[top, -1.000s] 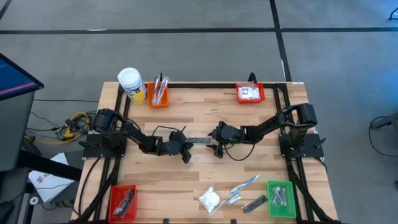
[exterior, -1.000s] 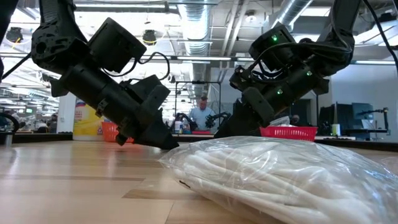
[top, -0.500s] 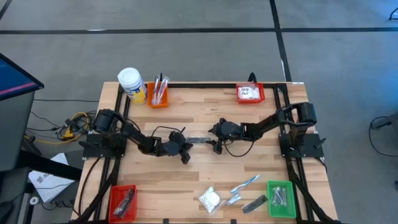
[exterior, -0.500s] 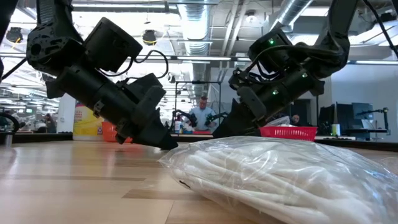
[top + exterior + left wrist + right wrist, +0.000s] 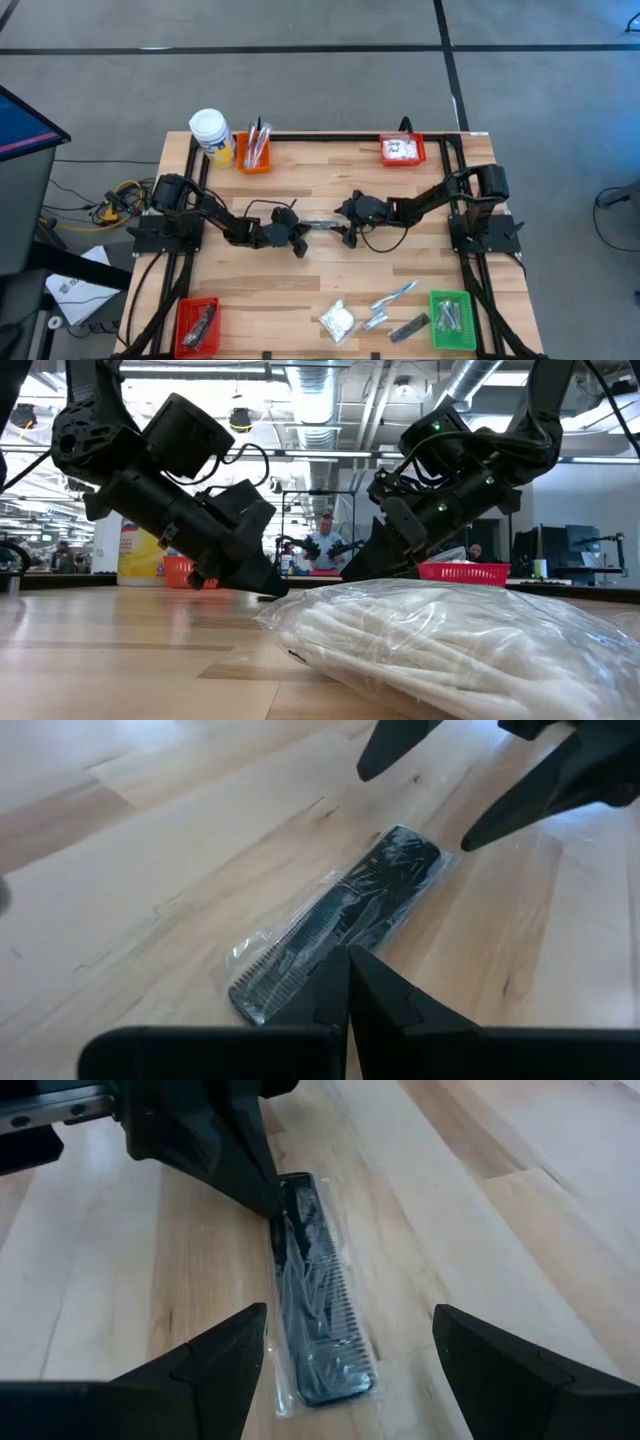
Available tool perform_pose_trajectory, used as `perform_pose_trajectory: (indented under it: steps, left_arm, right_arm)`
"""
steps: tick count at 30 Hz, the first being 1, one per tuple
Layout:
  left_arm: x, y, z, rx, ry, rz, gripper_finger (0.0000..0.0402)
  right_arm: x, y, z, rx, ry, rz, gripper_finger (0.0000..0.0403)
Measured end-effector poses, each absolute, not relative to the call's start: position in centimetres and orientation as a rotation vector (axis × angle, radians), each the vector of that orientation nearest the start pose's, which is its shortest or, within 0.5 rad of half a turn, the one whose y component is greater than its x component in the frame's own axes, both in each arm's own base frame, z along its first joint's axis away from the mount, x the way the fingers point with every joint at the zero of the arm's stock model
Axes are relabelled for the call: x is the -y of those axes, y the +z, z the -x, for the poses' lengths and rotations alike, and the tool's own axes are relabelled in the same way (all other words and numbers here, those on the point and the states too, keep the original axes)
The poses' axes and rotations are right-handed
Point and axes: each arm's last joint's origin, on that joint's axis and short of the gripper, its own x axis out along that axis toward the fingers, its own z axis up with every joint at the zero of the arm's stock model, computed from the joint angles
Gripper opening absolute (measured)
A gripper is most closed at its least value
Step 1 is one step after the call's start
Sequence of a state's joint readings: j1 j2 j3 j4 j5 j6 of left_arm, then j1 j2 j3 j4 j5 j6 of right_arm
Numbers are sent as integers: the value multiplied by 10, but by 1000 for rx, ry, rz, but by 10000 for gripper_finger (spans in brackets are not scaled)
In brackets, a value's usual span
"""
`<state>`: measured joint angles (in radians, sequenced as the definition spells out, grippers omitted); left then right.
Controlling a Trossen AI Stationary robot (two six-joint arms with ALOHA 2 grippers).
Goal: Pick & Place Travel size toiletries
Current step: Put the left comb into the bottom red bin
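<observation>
A dark grey comb-like flat bar in clear wrap (image 5: 320,226) lies flat at the table's middle, between my two grippers. My left gripper (image 5: 297,236) is shut, its tips (image 5: 348,960) down at the bar's left end. My right gripper (image 5: 350,1315) is open at the bar's right end (image 5: 325,1370), one finger on either side of it, touching nothing. Near the front edge lie a white puffy packet (image 5: 337,320), a white-blue toothbrush (image 5: 393,297), a silvery sachet (image 5: 375,320) and another dark bar (image 5: 408,327). My left gripper has its shut fingertips (image 5: 270,1205) on the wrapped bar near its left end (image 5: 292,1195). The fingers come slanting down from the table's left, roughly along the bar. The bar lies flat on the wood.
An orange bin with toothbrushes (image 5: 253,150) and a white-capped yellow jar (image 5: 211,135) stand at the far left. Red bins stand at the far right (image 5: 402,150) and near left (image 5: 197,325). A green bin (image 5: 452,320) stands at the near right. The packet (image 5: 450,640) fills the low view's foreground.
My right gripper has hardly moved, and its open fingers still stand over the bar's right end. My left gripper has edged slightly toward the bar. The bar has stayed where it was.
</observation>
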<state>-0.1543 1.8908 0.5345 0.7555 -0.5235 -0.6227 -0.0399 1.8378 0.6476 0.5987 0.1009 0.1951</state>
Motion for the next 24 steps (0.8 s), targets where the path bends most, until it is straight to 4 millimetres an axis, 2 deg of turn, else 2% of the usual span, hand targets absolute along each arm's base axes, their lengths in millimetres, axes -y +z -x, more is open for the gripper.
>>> perform_pose_trajectory:
  steps: [15,24]
  left_arm:
    - [32,63,-290,-461,506,450,0]
    - [39,74,-293,-402,455,352,0]
  right_arm:
    - [15,100,-317,-568,-170,-187,279]
    - [15,100,-317,-571,-171,-187,279]
